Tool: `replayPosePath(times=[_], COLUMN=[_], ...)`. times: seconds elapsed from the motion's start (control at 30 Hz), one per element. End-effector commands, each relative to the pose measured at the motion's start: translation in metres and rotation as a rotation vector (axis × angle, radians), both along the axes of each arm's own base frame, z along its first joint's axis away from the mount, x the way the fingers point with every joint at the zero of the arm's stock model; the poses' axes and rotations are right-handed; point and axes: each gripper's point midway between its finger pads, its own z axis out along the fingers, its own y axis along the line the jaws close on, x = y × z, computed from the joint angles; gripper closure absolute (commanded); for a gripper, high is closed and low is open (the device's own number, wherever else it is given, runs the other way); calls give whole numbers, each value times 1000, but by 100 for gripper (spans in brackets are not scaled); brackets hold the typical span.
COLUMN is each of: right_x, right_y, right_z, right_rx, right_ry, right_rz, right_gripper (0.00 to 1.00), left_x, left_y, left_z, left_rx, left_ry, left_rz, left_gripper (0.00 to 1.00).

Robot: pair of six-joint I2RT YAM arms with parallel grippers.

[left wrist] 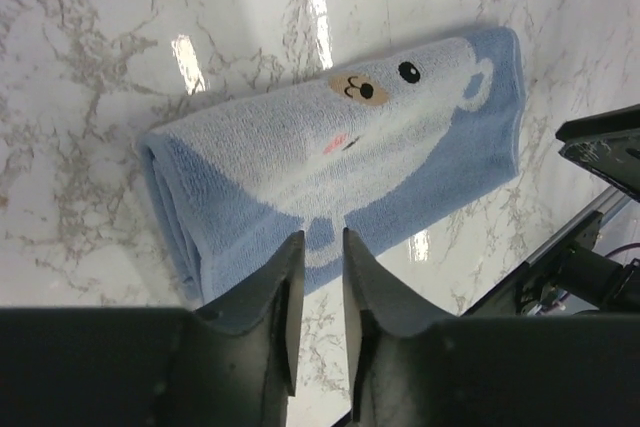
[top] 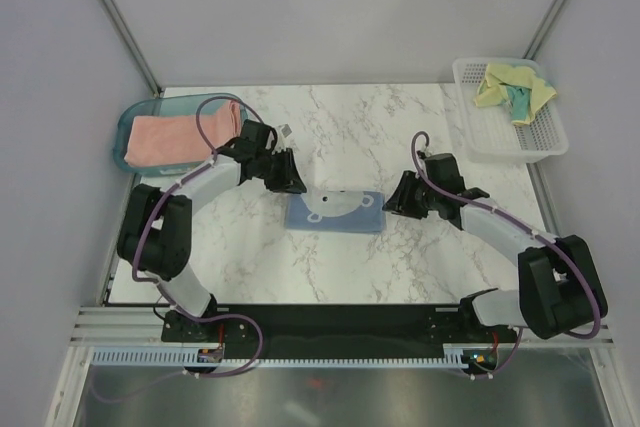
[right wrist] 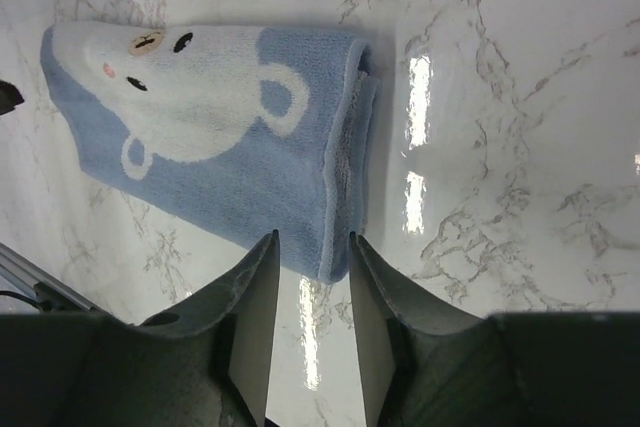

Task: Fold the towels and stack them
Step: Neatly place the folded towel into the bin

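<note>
While both arms reach in over the middle of the white, grey-veined marble table (top: 360,127), the blue towel (top: 335,212) lies there folded into a flat oblong with a white bear face on top. The tabletop is glossy and throws back bright streaks of light in both wrist views. The left gripper (left wrist: 318,237) is over the towel's long edge near the thick folded end, its jaws parted by a narrow slit with nothing between them. The right gripper (right wrist: 312,237) is over the opposite end, its jaws spread a little wider above the layered corner. Whether either set of tips touches the cloth is hard to say.

At the back left a teal tray (top: 118,142) holds the folded pink towel (top: 170,137). At the back right a white basket (top: 480,127) holds the yellow towel (top: 515,87), crumpled, with teal showing. Plain grey walls (top: 330,7) with slanting metal posts (top: 115,17) close the space in, and a metal rail (top: 340,322) runs along the near edge.
</note>
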Motion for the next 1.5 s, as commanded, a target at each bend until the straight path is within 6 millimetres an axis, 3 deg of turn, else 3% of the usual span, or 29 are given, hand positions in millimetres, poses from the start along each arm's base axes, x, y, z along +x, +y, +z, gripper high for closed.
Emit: replayPosePath(times=[0.0, 0.03, 0.1, 0.13, 0.17, 0.23, 0.27, 0.37, 0.47, 0.57, 0.67, 0.8, 0.87, 0.93, 1.1, 1.27, 1.47], right_x=[10, 16, 8, 19, 14, 20, 18, 9, -9, -16, -14, -10, -7, -1, 5, 5, 7], right_y=[14, 23, 46, 58, 62, 71, 71, 70, 72, 69, 65, 51, 42, 37, 37, 40, 41], right_z=[31, 39, 43, 60, 44, 45, 23, -19, -42, -52, -53, -60, -60, -59, -53, -45, -33], right_rx=[60, 102, 225, 306, 332, 383, 371, 367, 420, 410, 375, 298, 292, 283, 268, 287, 292], right_ry=[-72, -115, -105, -200, -161, -216, -175, -106, -64, -61, -73, -70, -50, -54, -71, -91, -124], right_rz=[9, 27, 92, 130, 142, 190, 192, 222, 266, 287, 308, 328, 309, 290, 323, 334, 337], right_gripper=[61, 63, 67, 69, 72, 76, 79, 82, 83, 83, 83, 82, 80, 78, 78, 78, 77], left_x=[19, 22, 29, 32, 38, 46, 48, 53, 51, 48, 49, 58, 56, 51, 21, -7, -17], left_y=[-8, -7, -9, -8, -9, -5, -3, -3, -3, -1, -3, -3, 10, 19, 33, 10, 15], left_z=[-11, -17, -24, -33, -33, -46, -49, -57, -59, -61, -51, 2, 11, 18, -12, -35, -57], left_rx=[-10, 2, 12, 24, 28, 69, 79, 84, 84, 88, 70, 62, 130, 169, 217, 69, 99], left_ry=[-12, -9, -10, 3, -12, -11, -13, 0, 6, 16, 2, -120, -146, -163, -85, 23, 51], left_rz=[-26, -20, -20, -17, -18, -6, -3, 5, 10, 22, 14, -23, -10, 2, -2, -54, -5], left_gripper=[74, 75, 78, 79, 79, 80, 80, 81, 82, 81, 77, 62, 48, 43, 40, 41, 41])
